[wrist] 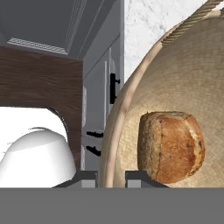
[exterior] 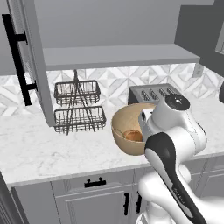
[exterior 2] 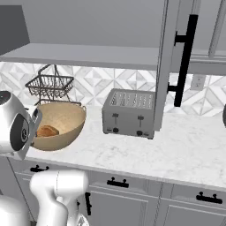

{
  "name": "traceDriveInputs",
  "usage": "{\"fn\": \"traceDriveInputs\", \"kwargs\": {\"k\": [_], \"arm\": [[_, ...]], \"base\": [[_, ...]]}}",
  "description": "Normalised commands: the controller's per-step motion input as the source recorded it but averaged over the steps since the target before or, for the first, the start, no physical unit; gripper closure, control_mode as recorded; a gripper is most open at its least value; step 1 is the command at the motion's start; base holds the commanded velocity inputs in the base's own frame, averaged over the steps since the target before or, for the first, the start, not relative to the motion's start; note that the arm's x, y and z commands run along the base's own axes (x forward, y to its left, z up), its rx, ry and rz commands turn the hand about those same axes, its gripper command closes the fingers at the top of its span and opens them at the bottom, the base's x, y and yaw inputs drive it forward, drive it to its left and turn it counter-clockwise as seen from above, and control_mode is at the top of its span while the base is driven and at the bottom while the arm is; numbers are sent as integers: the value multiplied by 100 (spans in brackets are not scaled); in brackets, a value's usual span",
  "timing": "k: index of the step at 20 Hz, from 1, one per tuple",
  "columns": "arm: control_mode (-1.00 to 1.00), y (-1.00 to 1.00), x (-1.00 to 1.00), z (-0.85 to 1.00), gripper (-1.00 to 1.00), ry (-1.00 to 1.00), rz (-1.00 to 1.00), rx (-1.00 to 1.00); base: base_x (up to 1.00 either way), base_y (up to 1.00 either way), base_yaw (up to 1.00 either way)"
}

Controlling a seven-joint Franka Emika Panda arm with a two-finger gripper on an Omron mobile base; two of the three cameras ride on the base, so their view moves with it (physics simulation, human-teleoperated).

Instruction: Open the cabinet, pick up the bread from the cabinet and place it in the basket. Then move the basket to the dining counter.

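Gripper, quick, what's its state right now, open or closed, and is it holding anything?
Gripper: closed on the basket rim, one finger on each side of the wall; the bread lies loose inside.

My arm rises from my base and folds forward, its white links and dark joints bent at the elbow, the wrist turned down and away from me. My claw sits at the end of it, jaws drawn close together with only a narrow gap between the two dark fingertips, pinching a thin rim.
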Motion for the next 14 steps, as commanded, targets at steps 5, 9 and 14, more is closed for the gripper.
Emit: {"fn": "traceDriveInputs", "kwargs": {"k": [5,9,14], "arm": [[100,0,0,0,100,0,0,0],[100,0,0,0,100,0,0,0],[100,0,0,0,100,0,0,0]], "base": [[-94,3,-15],[-68,23,-56],[-9,29,-92]]}}
